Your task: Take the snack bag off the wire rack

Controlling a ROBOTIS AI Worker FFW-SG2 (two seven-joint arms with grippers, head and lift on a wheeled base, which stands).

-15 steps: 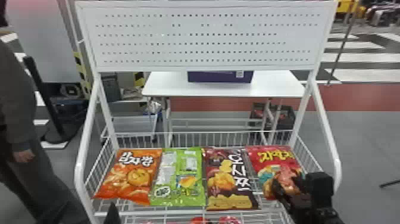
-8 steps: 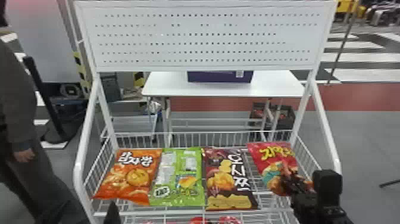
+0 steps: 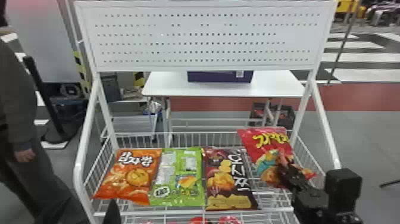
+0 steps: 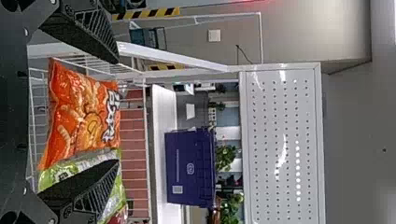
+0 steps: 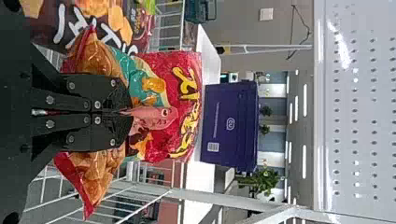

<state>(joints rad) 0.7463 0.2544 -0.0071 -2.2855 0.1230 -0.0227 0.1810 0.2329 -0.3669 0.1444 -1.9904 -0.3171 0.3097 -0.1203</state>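
The right gripper (image 3: 284,169) holds the red snack bag (image 3: 266,150) pinched between its closed fingers, at the right end of the wire rack (image 3: 78,178). The bag is tilted, its printed front showing. To its left, an orange bag (image 3: 131,175), a green bag (image 3: 178,178) and a dark brown bag (image 3: 227,181) lie side by side on the rack. At the near left is the left gripper (image 3: 112,213), its fingers spread wide.

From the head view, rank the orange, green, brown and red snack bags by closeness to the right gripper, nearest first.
1. Red bag, held in the right gripper.
2. Brown bag, just left of it.
3. Green bag, next left.
4. Orange bag, the row's left end.
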